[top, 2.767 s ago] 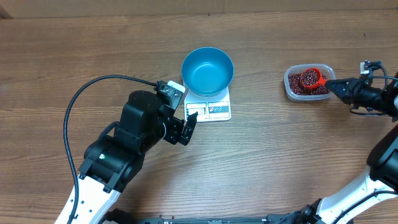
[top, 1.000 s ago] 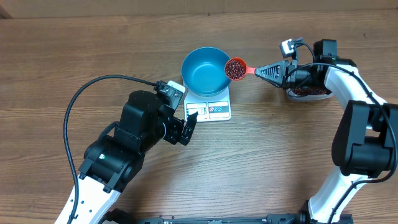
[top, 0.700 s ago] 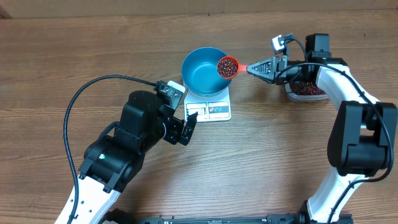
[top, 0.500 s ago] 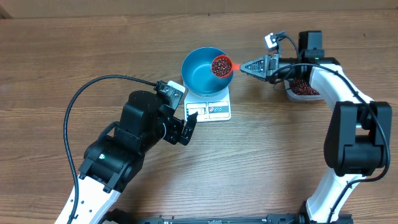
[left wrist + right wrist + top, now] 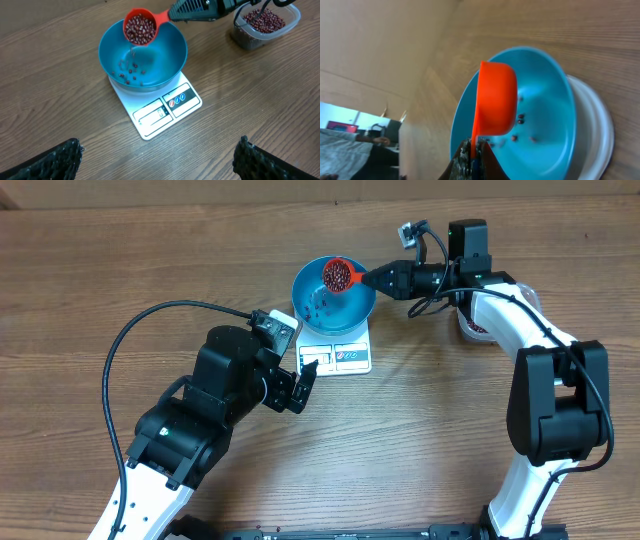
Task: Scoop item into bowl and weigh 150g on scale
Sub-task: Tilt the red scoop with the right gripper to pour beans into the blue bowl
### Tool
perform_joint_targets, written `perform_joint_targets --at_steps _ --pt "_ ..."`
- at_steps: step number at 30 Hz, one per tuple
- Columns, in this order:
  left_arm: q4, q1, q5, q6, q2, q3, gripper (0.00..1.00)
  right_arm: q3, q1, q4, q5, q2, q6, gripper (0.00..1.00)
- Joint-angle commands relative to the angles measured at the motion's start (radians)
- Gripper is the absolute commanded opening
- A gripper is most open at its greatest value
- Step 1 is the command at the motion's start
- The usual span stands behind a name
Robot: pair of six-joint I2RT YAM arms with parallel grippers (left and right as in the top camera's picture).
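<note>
The right gripper (image 5: 384, 278) is pinching an orange scoop (image 5: 338, 275) by its handle, tilting the beans (image 5: 140, 29) over the blue bowl (image 5: 170, 60). The bowl is sitting on the scale (image 5: 345, 357), just ahead of the left gripper (image 5: 298, 385), which is gaping wide and empty over the wood-grain table (image 5: 450, 430).

The overhead view looks straight down over the whole table (image 5: 450, 450). The left wrist view slants down at the bowl (image 5: 162, 65) and scale (image 5: 150, 122) from nearby. The right wrist view, apparently rolled sideways, hugs the scoop (image 5: 496, 100). All three share the bowl.

Blue bowl (image 5: 167, 59) on white scale (image 5: 165, 107), few beans (image 5: 130, 71) inside
</note>
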Motion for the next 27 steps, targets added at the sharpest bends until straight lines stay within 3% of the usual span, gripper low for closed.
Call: perform_joint_targets --at_steps 1,8,19,27 --pt "0.0 0.005 0.014 -0.01 -0.013 -0.003 0.99 0.002 0.0 0.016 0.009 0.007 -0.074 0.04" --pt "-0.003 0.005 0.015 -0.01 0.005 -0.003 0.99 0.002 0.0 0.012 0.009 0.007 -0.219 0.04" --pt "-0.026 0.005 0.014 -0.01 0.035 -0.003 0.99 0.002 0.0 0.001 0.01 0.007 -0.593 0.04" --pt "-0.026 0.005 0.014 -0.01 0.04 -0.003 1.0 0.002 0.0 0.005 0.01 0.007 -0.705 0.04"
